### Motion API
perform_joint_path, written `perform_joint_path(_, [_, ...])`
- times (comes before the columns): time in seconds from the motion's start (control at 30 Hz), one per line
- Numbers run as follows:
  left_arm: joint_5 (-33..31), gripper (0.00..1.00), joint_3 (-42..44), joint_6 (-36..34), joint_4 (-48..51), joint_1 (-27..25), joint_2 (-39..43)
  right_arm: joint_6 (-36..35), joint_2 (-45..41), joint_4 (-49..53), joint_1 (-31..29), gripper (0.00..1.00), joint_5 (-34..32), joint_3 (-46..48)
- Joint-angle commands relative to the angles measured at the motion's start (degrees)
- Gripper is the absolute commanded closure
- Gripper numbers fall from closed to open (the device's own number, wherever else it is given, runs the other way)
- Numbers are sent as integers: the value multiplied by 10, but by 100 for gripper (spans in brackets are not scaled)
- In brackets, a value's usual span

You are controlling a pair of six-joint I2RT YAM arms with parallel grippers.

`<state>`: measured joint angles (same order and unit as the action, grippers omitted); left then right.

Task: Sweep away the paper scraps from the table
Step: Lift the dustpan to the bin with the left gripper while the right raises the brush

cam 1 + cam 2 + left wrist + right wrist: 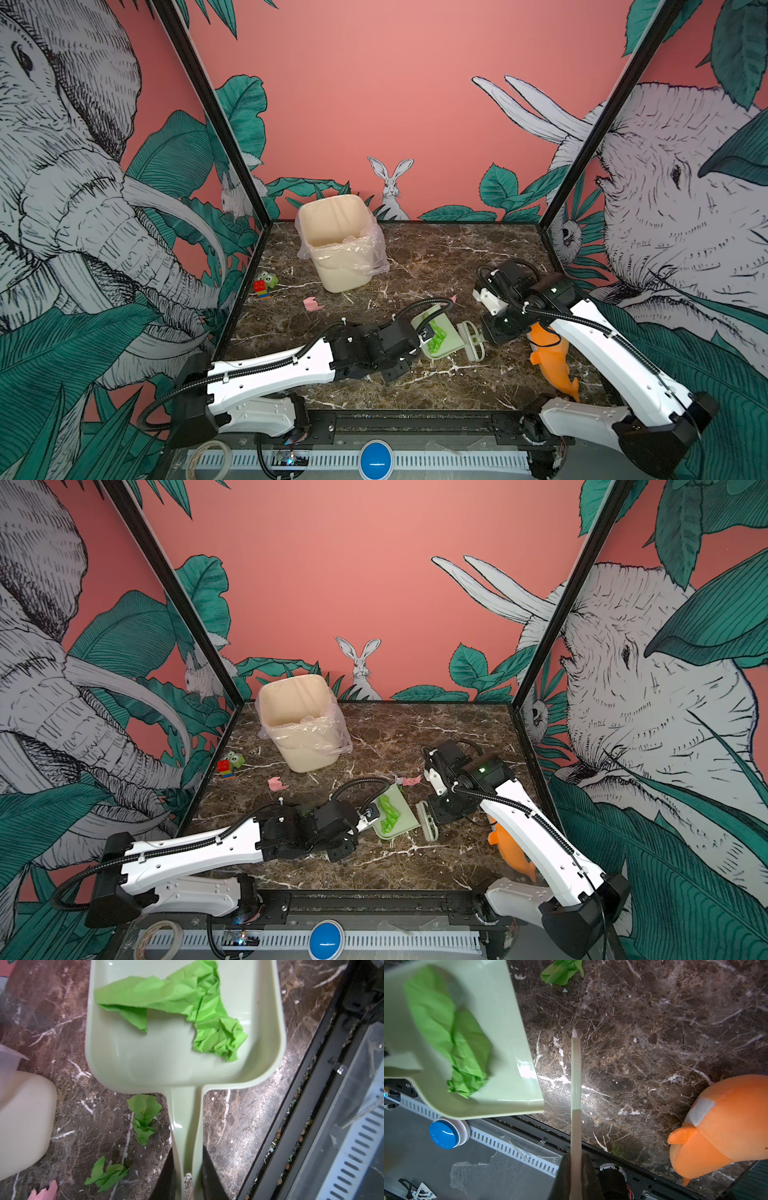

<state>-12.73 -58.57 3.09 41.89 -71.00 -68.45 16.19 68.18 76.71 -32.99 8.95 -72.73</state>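
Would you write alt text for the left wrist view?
A pale green plastic dustpan holds crumpled bright green paper scraps, its handle clamped in the jaws of the left gripper. More green scraps lie beside the handle on the dark brown marble table.

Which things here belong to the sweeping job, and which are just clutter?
Job: paper scraps, green and pink, some in the dustpan; brush; lined bin; table.
Lying about: toy blocks; orange fish toy.

A salmon-pink back wall (395, 104) fills the upper centre, a drawn rabbit (390, 183) at its foot. An elephant mural covers the left side panel, a rhinoceros mural the right.
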Motion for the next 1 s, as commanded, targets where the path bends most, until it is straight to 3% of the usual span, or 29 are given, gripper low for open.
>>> perform_joint_path(0.0, [-18, 98, -37, 23, 51, 15, 25, -12, -6, -19, 9, 100, 23, 5])
perform_joint_path(0.57, [-78, 98, -249, 69, 246, 87, 21, -52, 35, -40, 31, 100, 66, -17])
perform_joint_path(0.77, [-87, 99, -339, 67, 312, 162, 1, -53, 54, -67, 33, 100, 81, -16])
perform_joint_path(0.97, [-84, 99, -392, 37, 304, 247, -17, -59, 64, -90, 34, 100, 85, -1])
